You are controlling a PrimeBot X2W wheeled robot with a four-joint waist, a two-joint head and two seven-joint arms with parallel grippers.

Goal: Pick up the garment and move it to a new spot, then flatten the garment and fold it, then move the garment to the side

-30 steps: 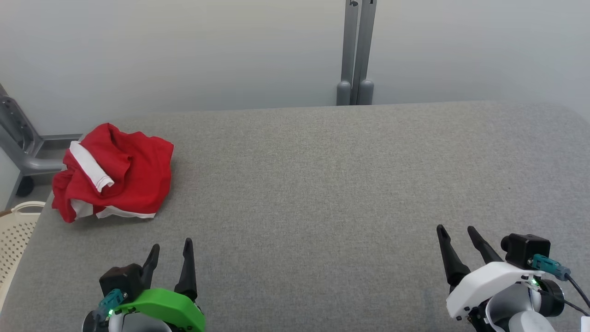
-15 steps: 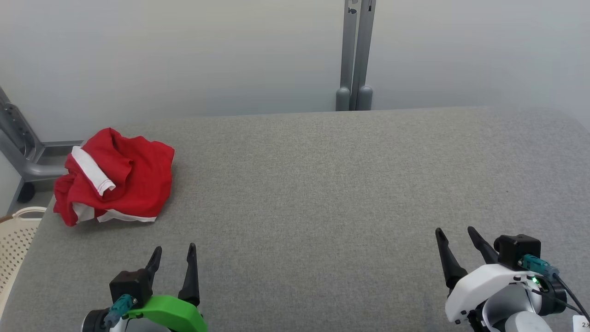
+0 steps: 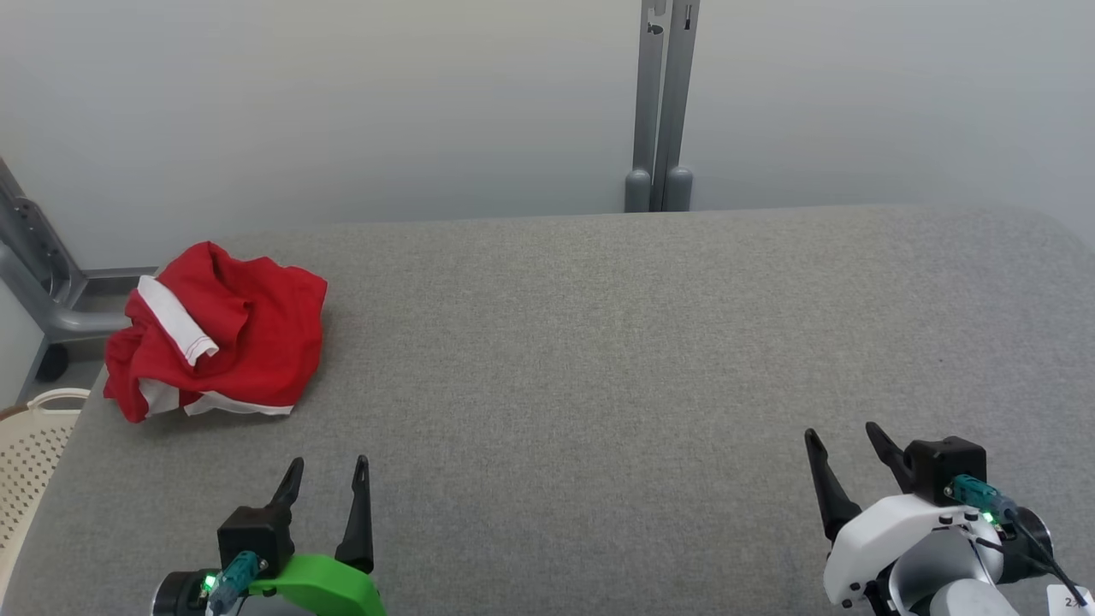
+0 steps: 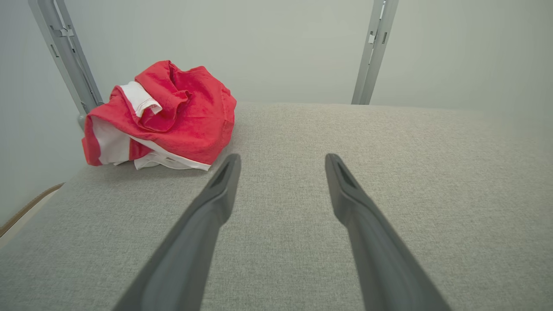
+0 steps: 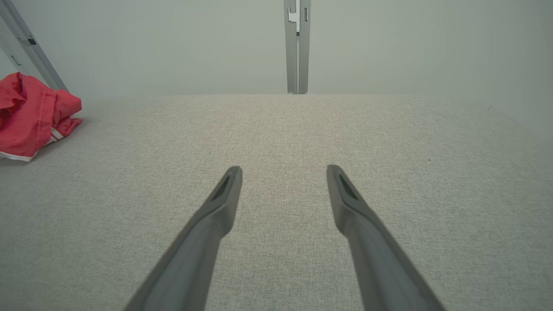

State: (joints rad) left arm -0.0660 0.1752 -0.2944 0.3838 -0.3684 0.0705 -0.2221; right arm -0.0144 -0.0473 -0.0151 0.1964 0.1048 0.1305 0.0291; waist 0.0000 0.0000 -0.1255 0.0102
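A crumpled red garment point(image 3: 224, 334) with white trim lies in a heap at the far left of the grey table point(image 3: 599, 342). The left wrist view has the garment point(image 4: 173, 116) ahead and to the left, and the right wrist view catches the garment point(image 5: 30, 116) at its left edge. My left gripper point(image 3: 328, 467) hovers open near the table's front left, a short way in front of the heap, nothing between its fingers. My right gripper point(image 3: 842, 434) is open at the front right, far from the cloth, also holding nothing.
A grey metal post point(image 3: 660, 103) stands behind the table's far edge. A grey frame leg point(image 3: 34, 274) and a cream perforated basket point(image 3: 30, 445) sit off the table's left side. A pale wall runs behind.
The head camera has tilted, so the whole scene sits a little lower in the picture. Both grippers have stayed almost in place. The garment has not moved on the table.
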